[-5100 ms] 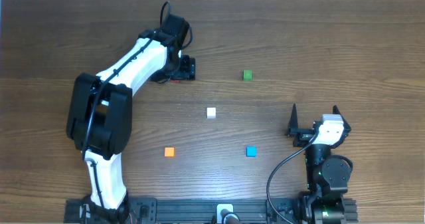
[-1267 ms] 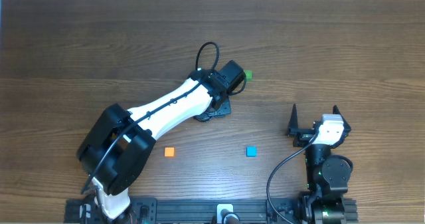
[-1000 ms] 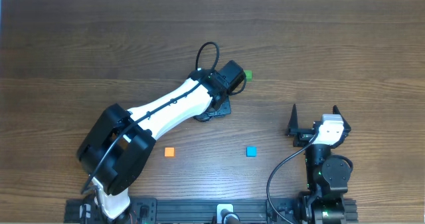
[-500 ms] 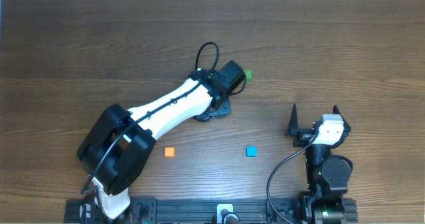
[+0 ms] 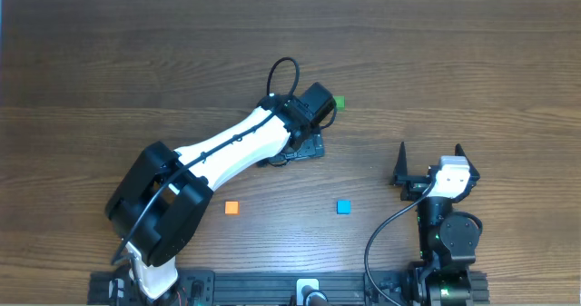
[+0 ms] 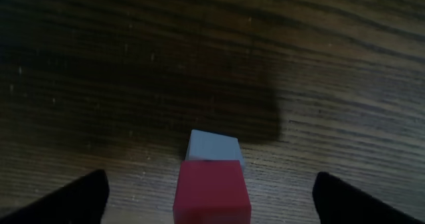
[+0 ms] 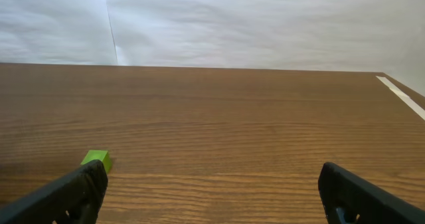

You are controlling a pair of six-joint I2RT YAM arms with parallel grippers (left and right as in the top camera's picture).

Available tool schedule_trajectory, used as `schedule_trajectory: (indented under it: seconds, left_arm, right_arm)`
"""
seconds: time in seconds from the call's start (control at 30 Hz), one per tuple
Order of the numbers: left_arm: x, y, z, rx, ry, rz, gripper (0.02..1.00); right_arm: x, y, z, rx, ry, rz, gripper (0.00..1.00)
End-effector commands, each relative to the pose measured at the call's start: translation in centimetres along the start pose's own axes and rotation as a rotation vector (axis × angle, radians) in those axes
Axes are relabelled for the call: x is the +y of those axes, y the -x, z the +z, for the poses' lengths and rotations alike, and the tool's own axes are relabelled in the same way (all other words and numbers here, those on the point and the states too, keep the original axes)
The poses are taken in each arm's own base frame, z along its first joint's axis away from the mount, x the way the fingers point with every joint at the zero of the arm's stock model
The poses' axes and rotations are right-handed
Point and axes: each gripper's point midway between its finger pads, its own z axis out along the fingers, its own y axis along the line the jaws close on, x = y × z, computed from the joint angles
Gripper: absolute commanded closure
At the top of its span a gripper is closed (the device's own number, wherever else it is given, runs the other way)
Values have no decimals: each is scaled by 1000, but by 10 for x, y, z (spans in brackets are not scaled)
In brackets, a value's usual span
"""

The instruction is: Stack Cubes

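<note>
Your left gripper [image 6: 209, 179] has its fingers spread wide and touches nothing. Between them the red cube [image 6: 212, 192] sits on top of the white cube [image 6: 212, 146]. Your right gripper [image 5: 428, 161] is spread wide too, holding nothing. From the blue cube [image 5: 343, 206], the green cube [image 5: 339, 102] lies at 12 o'clock and the orange cube [image 5: 231, 208] at 9 o'clock.
</note>
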Motion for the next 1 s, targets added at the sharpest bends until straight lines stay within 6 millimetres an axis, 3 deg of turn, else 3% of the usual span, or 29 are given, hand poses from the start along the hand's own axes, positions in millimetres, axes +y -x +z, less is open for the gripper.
schedule_trajectory:
  seconds: [0.03,0.23,0.27,0.37,0.47,0.73,0.9,1.0]
  left_arm:
    - [2,7,-12,-38,-11,-10,18]
    - [-7,8,-74,-139,-116,47,20]
    - [-6,4,-95,-186,-130,66,20]
    - [7,-16,-132,-270,-186,99,20]
    - [32,-32,-124,-256,-176,65,18]
    - [105,-64,-67,-180,-46,18,20]
    - [130,-67,-43,-168,18,-11,31]
    - [134,-68,-28,-165,3,-12,47]
  right_arm:
    - [0,-1,0,0,2,-4,9]
    - [0,-1,0,0,2,-4,7]
    - [0,-1,0,0,2,-4,9]
    - [0,-1,0,0,2,-4,7]
    - [0,-1,0,0,2,-4,9]
    - [0,-1,0,0,2,-4,9]
    - [0,-1,0,0,2,-4,7]
    - [0,-1,0,0,2,-4,7]
